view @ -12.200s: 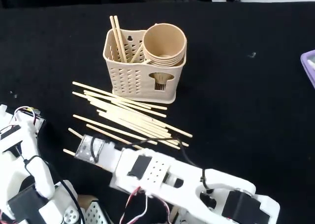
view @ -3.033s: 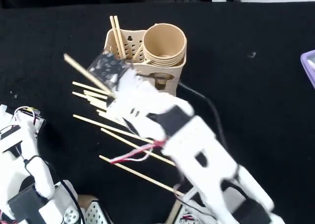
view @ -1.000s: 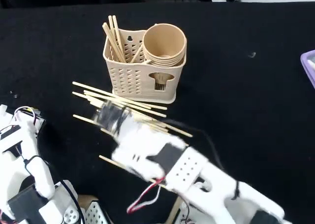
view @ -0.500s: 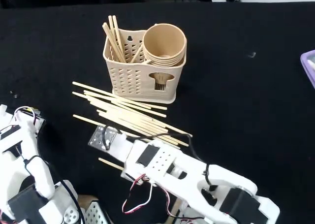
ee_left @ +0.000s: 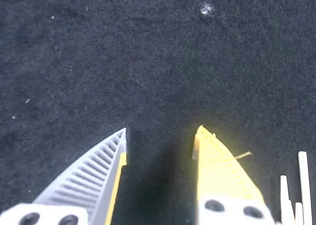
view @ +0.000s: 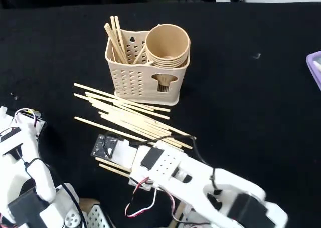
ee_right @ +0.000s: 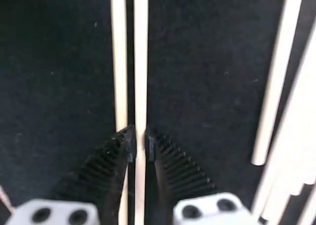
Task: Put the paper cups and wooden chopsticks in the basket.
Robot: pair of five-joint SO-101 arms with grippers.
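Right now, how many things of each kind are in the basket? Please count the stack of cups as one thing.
Chopsticks: 4
Cup stack: 1
Total in the basket: 5

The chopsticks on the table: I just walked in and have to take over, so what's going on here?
The right gripper is low over the table, its jaws closed on one loose chopstick. A pile of chopsticks lies in front of the basket, which already holds the stacked paper cups and a few chopsticks. The left gripper hangs open over bare table.
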